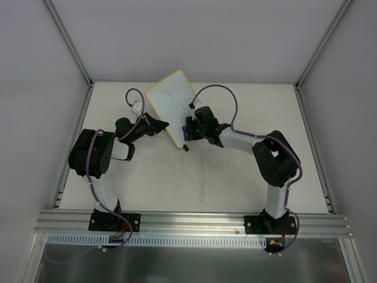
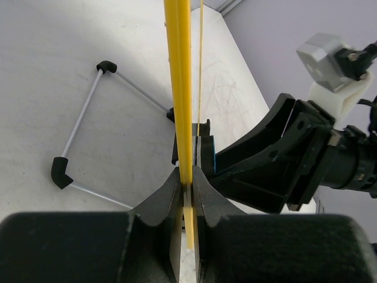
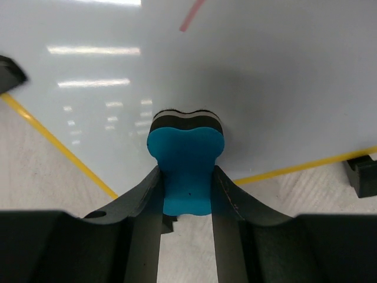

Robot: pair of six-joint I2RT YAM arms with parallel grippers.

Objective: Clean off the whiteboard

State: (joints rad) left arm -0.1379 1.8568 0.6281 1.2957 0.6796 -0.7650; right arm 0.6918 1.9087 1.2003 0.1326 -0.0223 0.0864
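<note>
The whiteboard point(image 1: 169, 101) stands tilted up off the table at the middle back, with faint marks on its face. My left gripper point(image 1: 164, 125) is shut on its yellow rim point(image 2: 178, 88), which the left wrist view shows edge-on between the pads point(image 2: 177, 190). My right gripper point(image 1: 188, 127) is shut on a blue eraser point(image 3: 184, 158) whose dark felt end presses against the glossy board face point(image 3: 247, 76) near its lower rim. A short red stroke point(image 3: 191, 15) shows on the board above the eraser.
A stand of thin white rods with black corner pieces point(image 2: 88, 118) sits behind the board on the table. A black foot point(image 3: 361, 176) shows at the board's lower corner. The right arm's wrist point(image 2: 306, 153) is close on the board's other side. Grey walls enclose the table.
</note>
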